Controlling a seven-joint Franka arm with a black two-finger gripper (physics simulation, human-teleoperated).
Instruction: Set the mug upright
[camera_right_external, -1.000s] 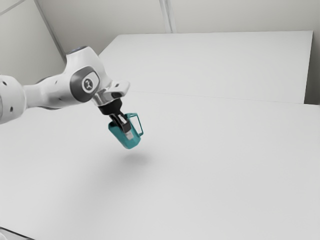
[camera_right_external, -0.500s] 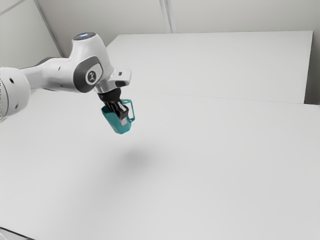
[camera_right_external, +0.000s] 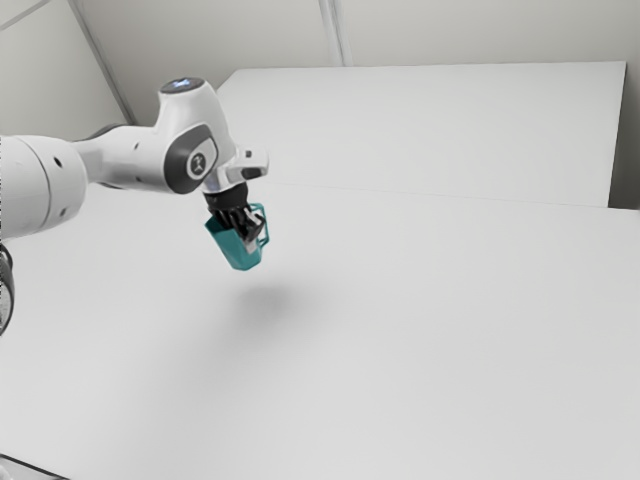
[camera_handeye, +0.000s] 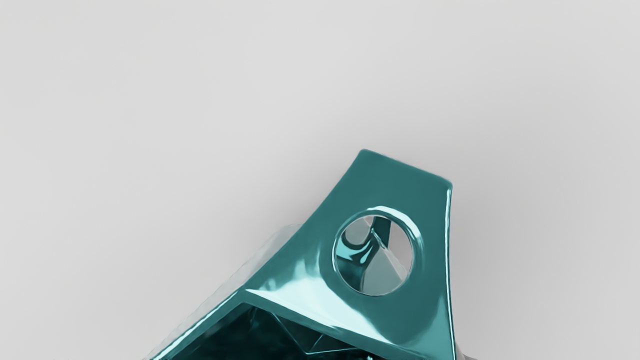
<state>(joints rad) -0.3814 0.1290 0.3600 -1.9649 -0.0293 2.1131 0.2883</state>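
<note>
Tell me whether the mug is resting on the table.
No, the mug hangs in the air, with its shadow on the table clearly apart from it.

the glossy teal mug hangs tilted above the table — mouth up toward the gripper.
</note>
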